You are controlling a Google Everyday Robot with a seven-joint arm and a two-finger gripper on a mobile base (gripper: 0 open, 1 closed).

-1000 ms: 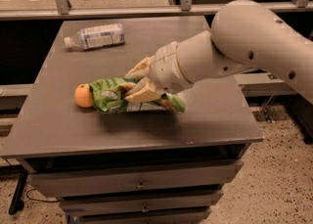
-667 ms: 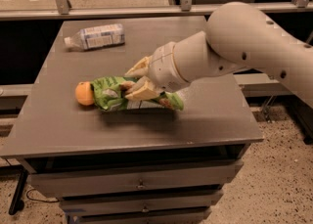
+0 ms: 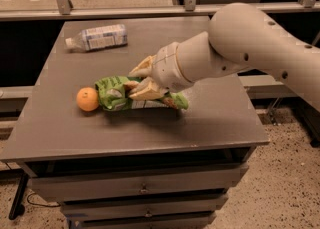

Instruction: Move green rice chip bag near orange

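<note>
The green rice chip bag (image 3: pixel 116 94) lies flat on the grey table (image 3: pixel 150 133), left of centre, with its long side running left to right. Its left end touches or nearly touches the orange (image 3: pixel 87 99), a small round fruit resting on the table. My gripper (image 3: pixel 136 80) reaches in from the right on the white arm and sits over the middle of the bag, right down at it. The arm's wrist hides part of the bag's right half.
A clear plastic bottle with a white-blue label (image 3: pixel 97 37) lies on its side at the table's back left. Drawers sit under the table's front edge (image 3: pixel 142 189). A metal rail and glass run behind the table.
Almost nothing has changed, except that the gripper has opened. The bag and the orange stay where they were, and the gripper stays over the bag.
</note>
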